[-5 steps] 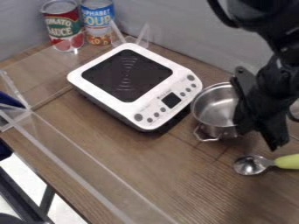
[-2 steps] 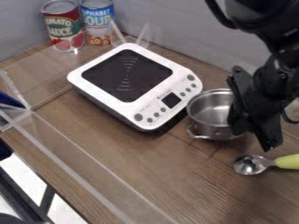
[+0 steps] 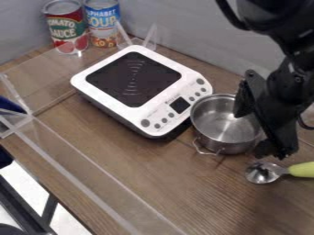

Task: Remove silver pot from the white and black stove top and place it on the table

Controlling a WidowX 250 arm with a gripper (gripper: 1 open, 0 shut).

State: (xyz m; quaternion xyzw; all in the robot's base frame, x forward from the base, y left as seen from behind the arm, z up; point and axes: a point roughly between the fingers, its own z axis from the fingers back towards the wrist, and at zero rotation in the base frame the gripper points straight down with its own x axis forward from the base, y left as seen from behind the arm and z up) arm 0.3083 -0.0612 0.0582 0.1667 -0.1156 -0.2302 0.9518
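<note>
end effector (image 3: 259,147) at the pot's right side, its spread hard to tell, silver pot (image 3: 225,125) on the wood-grain tabletop (image 3: 135,174), just beside the white stove (image 3: 143,91), green-handled spoon (image 3: 280,172) near the pot, two cans (image 3: 84,23) by the grey wall (image 3: 185,27)

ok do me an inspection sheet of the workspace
surface: brown wood-grain table, plank lines visible
job's things: silver pot upright on the table beside the stove top, nothing on the stove's black glass
clutter: spoon with green handle, tomato can, blue alphabet soup can
gripper: at the pot's right side in the picture, fingertips not clear
cables: dark cable along the arm
surroundings: grey wall, clear plastic panel
</note>
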